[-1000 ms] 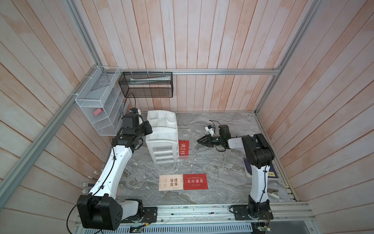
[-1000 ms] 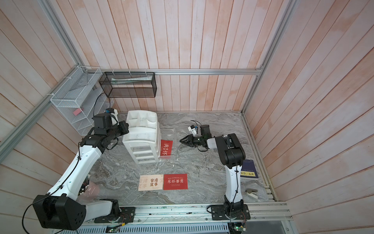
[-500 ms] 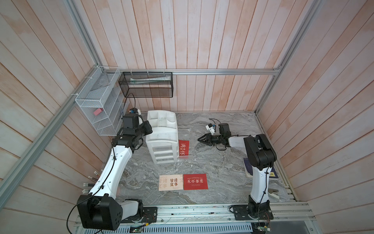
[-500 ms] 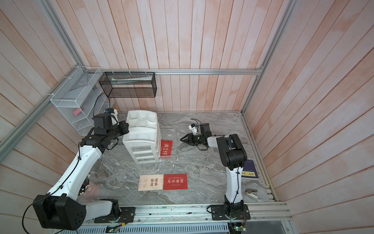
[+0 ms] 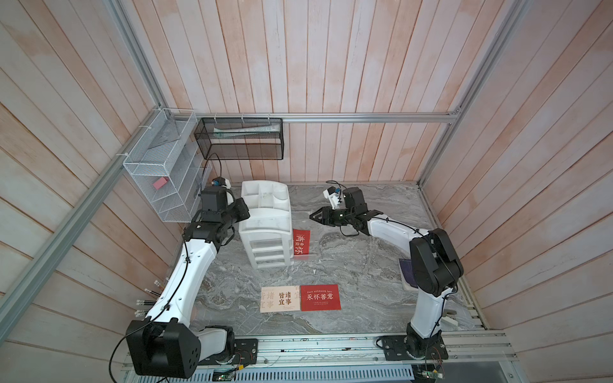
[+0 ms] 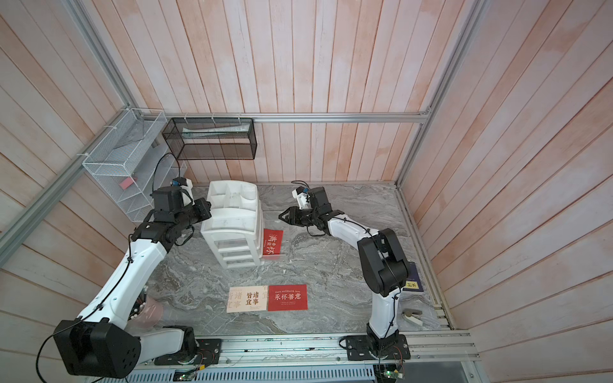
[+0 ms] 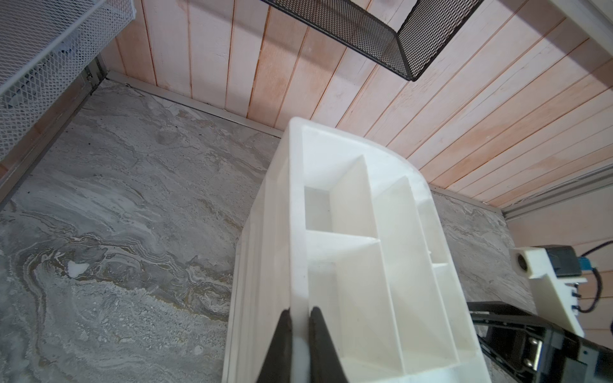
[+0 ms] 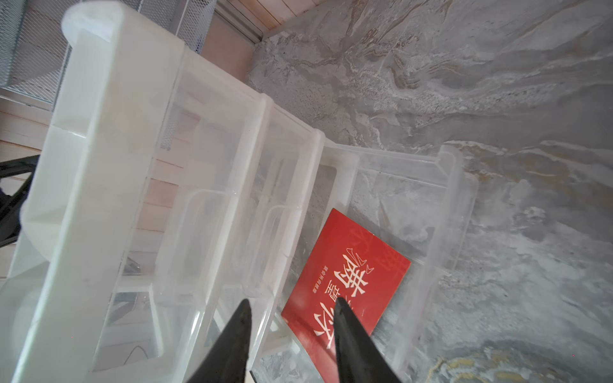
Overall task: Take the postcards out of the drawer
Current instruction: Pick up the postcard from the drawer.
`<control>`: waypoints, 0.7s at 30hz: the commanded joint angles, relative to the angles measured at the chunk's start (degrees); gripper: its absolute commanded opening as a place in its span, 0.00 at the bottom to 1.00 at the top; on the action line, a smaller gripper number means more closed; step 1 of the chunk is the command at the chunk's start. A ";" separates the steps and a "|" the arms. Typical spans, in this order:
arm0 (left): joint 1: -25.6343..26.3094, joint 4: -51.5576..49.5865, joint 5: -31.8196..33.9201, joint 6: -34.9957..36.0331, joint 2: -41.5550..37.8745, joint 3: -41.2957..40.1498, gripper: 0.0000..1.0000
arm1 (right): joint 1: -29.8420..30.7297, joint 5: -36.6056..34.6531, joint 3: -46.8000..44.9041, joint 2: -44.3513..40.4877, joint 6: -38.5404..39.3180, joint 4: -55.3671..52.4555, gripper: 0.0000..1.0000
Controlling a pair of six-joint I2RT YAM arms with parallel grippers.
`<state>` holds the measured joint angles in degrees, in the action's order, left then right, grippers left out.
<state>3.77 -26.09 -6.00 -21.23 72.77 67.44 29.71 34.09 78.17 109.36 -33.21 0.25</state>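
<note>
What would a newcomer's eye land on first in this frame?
Three bright cards against grey marble: a cream card and a red card lie side by side on the table near the arms' bases, while a third card, also red, sits in the pulled-out drawer beside the white organizer. The left gripper pinches the organizer's wall; the right gripper hangs open over the drawer.

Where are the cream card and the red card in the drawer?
cream card [image 5: 280,299], in a top view, on its middle.
red card [image 8: 351,277], in the right wrist view, on its white characters.
</note>
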 commanded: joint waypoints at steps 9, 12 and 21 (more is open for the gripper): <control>-0.52 0.34 -1.06 1.59 -0.07 -2.51 0.00 | 8.62 -20.58 10.55 5.79 -4.04 -19.90 0.44; -0.52 0.86 -1.69 1.69 0.08 -2.87 0.00 | 9.70 -21.47 10.26 6.71 -6.17 -19.62 0.45; -0.52 1.47 -2.01 2.64 -0.28 -4.05 0.00 | 12.10 -24.91 12.50 10.65 -7.39 -22.96 0.48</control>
<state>3.42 -23.64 -7.29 -21.30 72.10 65.73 41.12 12.10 88.77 118.24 -39.70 -19.35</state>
